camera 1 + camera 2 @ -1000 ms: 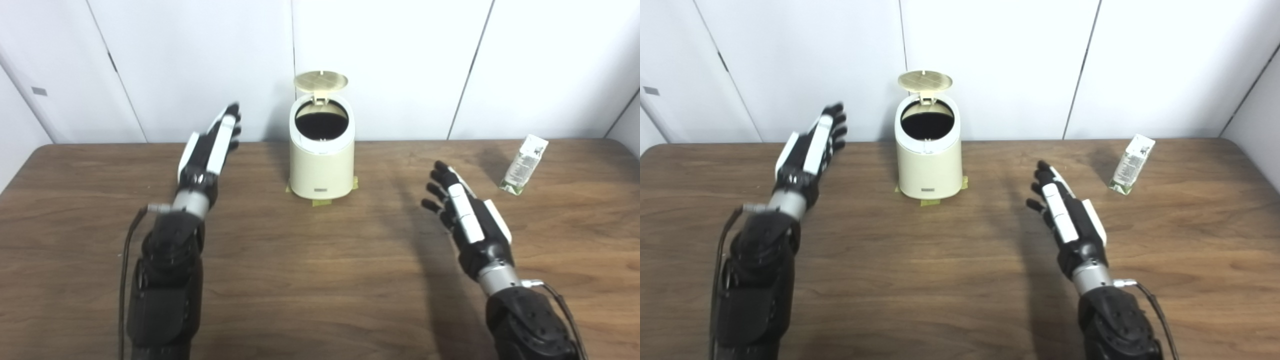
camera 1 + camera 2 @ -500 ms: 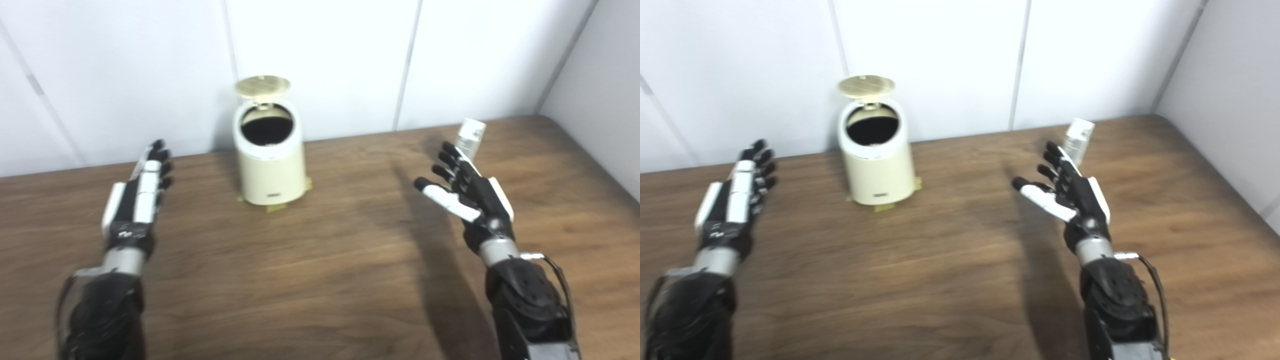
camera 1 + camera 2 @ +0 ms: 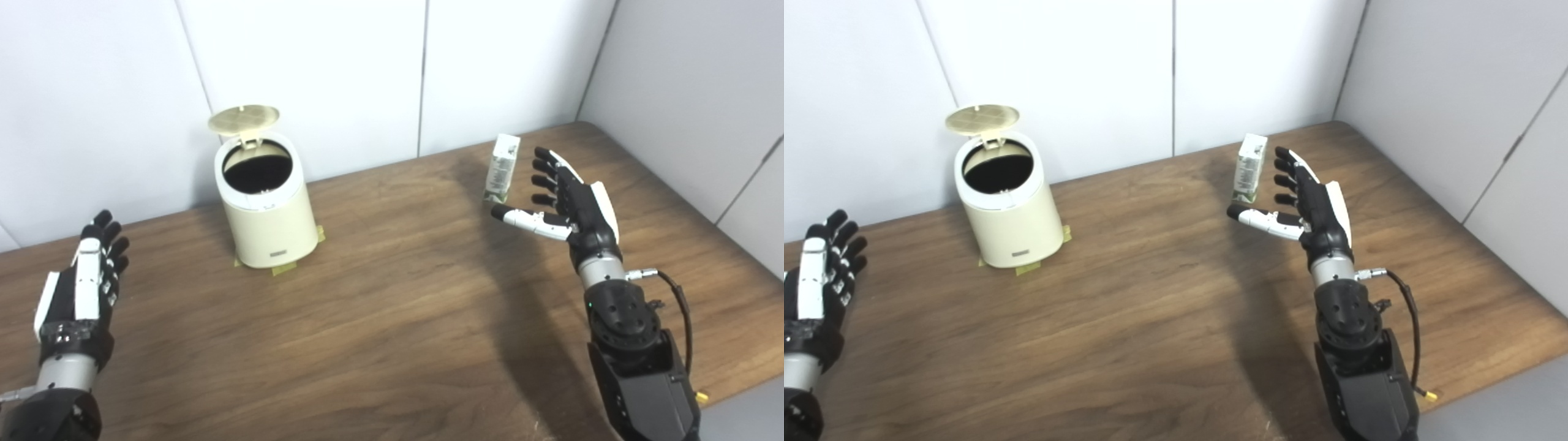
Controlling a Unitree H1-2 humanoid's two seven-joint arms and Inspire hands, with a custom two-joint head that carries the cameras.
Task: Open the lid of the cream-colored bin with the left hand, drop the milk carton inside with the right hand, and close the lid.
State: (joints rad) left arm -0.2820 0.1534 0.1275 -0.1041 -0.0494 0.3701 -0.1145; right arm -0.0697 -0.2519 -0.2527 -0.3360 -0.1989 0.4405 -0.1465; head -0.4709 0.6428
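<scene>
The cream-colored bin (image 3: pixel 264 214) stands on the table near the back wall, its round lid (image 3: pixel 243 119) flipped up and the dark inside showing. A small white and green milk carton (image 3: pixel 502 168) stands upright at the back right. My right hand (image 3: pixel 566 202) is open just right of the carton, fingers spread and thumb stretched out below it, not touching it. My left hand (image 3: pixel 82 288) is open at the far left, well away from the bin, holding nothing.
Yellow tape (image 3: pixel 278 268) marks the bin's foot. The wooden table (image 3: pixel 380 318) ends at a front right edge (image 3: pixel 741 386). White wall panels close the back and right sides.
The camera has swung to the right. My right hand has reached forward up beside the carton with its thumb spread. My left hand has pulled back from the bin.
</scene>
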